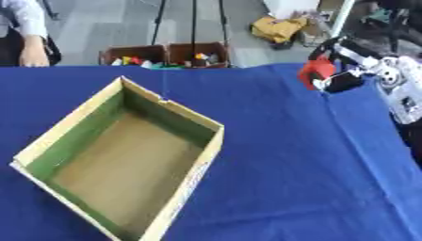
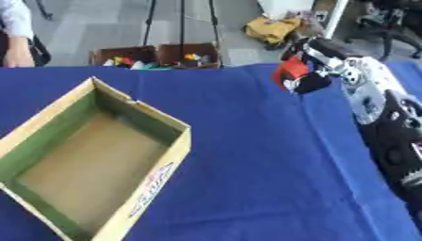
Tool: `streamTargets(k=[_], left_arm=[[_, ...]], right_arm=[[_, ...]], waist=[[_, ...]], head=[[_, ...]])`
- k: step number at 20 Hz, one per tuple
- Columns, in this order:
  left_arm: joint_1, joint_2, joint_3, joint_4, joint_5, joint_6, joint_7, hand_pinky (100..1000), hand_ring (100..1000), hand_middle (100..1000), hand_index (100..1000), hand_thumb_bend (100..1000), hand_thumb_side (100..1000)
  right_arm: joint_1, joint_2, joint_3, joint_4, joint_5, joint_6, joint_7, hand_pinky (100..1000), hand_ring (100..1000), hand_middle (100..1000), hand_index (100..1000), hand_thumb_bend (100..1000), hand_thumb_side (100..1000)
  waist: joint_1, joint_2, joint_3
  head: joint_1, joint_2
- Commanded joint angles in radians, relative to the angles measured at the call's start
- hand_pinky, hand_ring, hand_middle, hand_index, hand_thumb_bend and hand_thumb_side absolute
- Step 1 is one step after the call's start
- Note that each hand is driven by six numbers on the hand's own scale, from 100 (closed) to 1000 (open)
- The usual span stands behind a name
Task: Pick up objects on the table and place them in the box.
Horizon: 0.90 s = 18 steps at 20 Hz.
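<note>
Nearest the camera sits the box [image 1: 124,160], an open cardboard tray with pale rims, green inner walls and a bare brown floor. It lies askew on the desk [image 1: 288,179], one corner pointing down toward the lower left, and nothing shows inside it. Printed lettering runs along its outer right wall, too small to read. The blue cloth over the desk spreads wide to the right of the box, with faint creases across it.

Further back and off to the right, the right arm [image 2: 387,122] comes in from the right edge, black lower down and silver-white nearer the wrist. At its end the right hand [image 2: 309,70] is up near the far edge of the desk, fingers curled round a red object [image 2: 288,70], well apart from the box. The red object shows as a bright patch with a bit of white at its lower edge; its shape cannot be made out beyond that. Hand and object hang above the cloth.

The left hand shows in neither view.

Beyond the desk, on the grey floor, two brown cartons [image 1: 165,54] stand side by side, holding small colourful things. A yellow bundle [image 1: 279,28] lies further back.
</note>
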<state>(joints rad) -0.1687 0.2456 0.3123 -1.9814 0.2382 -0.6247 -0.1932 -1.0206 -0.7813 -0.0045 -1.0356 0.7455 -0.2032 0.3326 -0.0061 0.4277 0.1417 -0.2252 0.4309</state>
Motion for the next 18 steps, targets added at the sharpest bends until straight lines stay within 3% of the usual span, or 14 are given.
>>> streamTargets(k=[1, 3, 4, 5, 12, 18], left_arm=[[-0.003, 0.025, 0.009, -0.019, 0.005, 0.007, 0.005, 565, 672, 747, 892, 100, 737], [-0.003, 0.030, 0.009, -0.019, 0.009, 0.010, 0.008, 564, 672, 747, 892, 100, 738], [-0.002, 0.032, 0.009, -0.019, 0.011, 0.012, 0.009, 564, 671, 747, 892, 100, 738], [-0.002, 0.035, 0.010, -0.019, 0.012, 0.014, 0.010, 564, 671, 747, 892, 100, 738], [-0.007, 0.050, 0.008, -0.019, 0.028, 0.026, 0.013, 563, 671, 747, 891, 100, 739], [-0.010, 0.058, 0.009, -0.019, 0.040, 0.036, 0.013, 563, 670, 747, 891, 100, 739]], right_arm=[[-0.020, -0.054, 0.011, -0.088, -0.038, 0.006, 0.003, 324, 424, 393, 397, 195, 228], [-0.020, -0.059, 0.030, -0.138, -0.055, 0.010, 0.014, 324, 424, 395, 402, 162, 245], [-0.020, -0.061, 0.039, -0.163, -0.060, 0.012, 0.020, 324, 424, 396, 403, 164, 319], [-0.021, -0.061, 0.050, -0.189, -0.066, 0.011, 0.025, 324, 425, 397, 404, 148, 265], [-0.047, -0.030, 0.105, -0.346, -0.107, 0.033, 0.069, 322, 425, 399, 408, 120, 311], [-0.081, 0.020, 0.136, -0.402, -0.127, 0.057, 0.109, 321, 425, 400, 407, 125, 310]], waist=[[-0.016, -0.044, -0.002], [-0.020, -0.051, -0.003], [-0.021, -0.055, -0.003], [-0.022, -0.058, -0.003], [-0.037, -0.076, 0.001], [-0.045, -0.086, 0.007]], head=[[0.013, 0.012], [0.019, 0.018], [0.021, 0.020], [0.023, 0.022], [0.024, 0.035], [0.022, 0.039]])
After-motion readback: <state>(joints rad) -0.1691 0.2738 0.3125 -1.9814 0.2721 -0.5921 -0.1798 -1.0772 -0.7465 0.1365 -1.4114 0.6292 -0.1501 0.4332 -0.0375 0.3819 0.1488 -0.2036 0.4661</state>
